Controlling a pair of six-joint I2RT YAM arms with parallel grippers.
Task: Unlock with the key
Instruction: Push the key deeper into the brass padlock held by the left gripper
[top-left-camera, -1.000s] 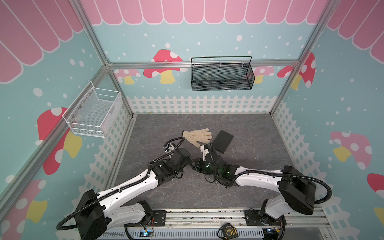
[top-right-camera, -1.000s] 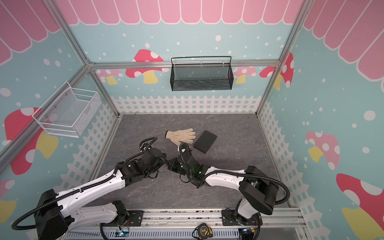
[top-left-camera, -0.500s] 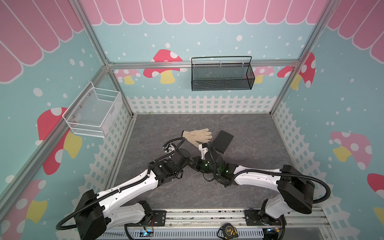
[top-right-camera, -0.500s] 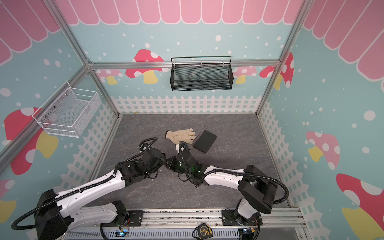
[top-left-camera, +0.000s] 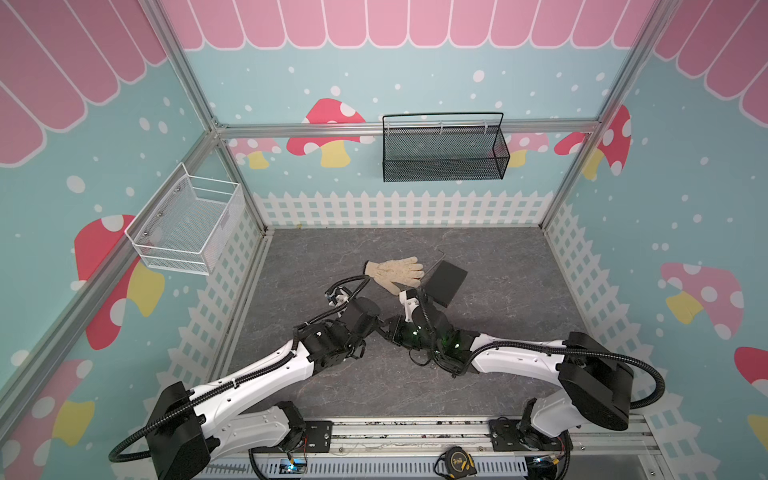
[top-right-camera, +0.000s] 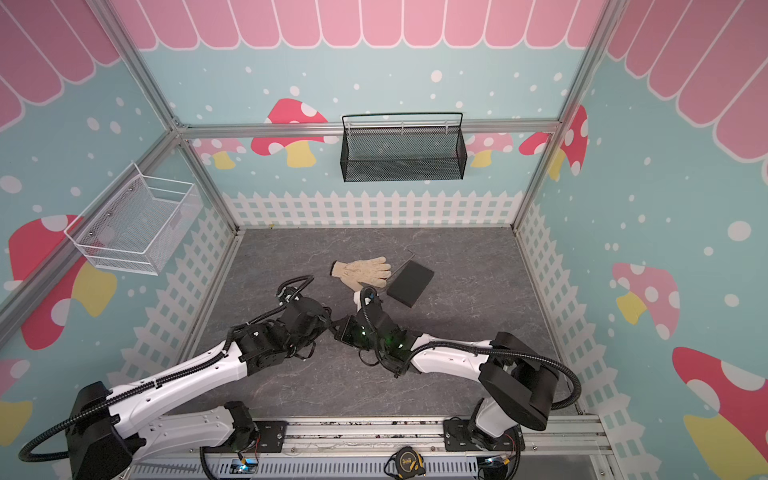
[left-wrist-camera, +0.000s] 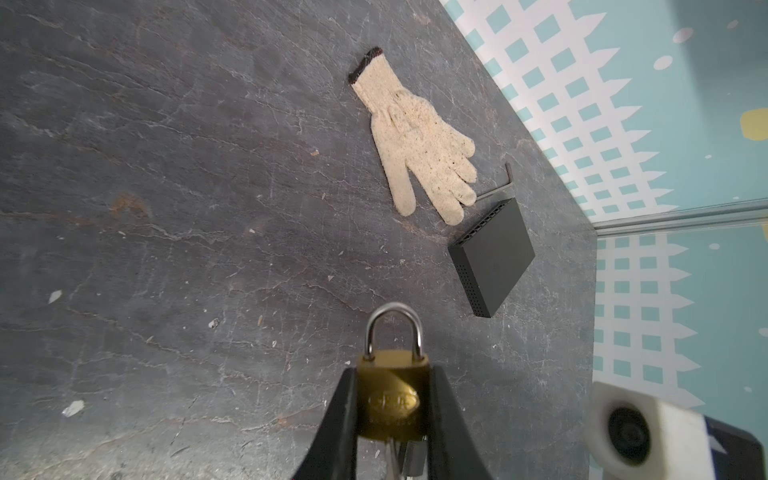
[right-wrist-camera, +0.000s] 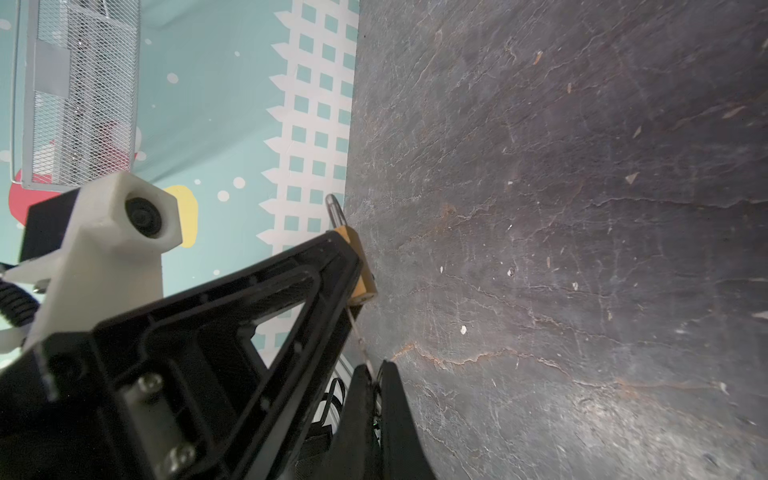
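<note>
One padlock (left-wrist-camera: 392, 401) in left claw (left-wrist-camera: 392, 374), key (right-wrist-camera: 357, 332) in right claw (right-wrist-camera: 375, 368).

A beige knitted work glove (top-left-camera: 395, 272) lies flat on the grey stone-patterned tabletop (top-left-camera: 507, 266), its fingertips just beside a flat black rectangular box (top-left-camera: 446, 282). A thin L-shaped metal hex key (left-wrist-camera: 508, 176) lies by the box's far edge. A black mesh basket (top-left-camera: 444, 153) and a white wire basket (top-left-camera: 187, 226) hang on the walls.

Both top views high above the aluminium front rail (top-left-camera: 395, 432), facing down toward the teal mushroom-print back wall (top-left-camera: 374, 75), wrist views close over the grey stone-patterned floor (left-wrist-camera: 166, 208), both sharing the brass padlock (left-wrist-camera: 392, 399).
</note>
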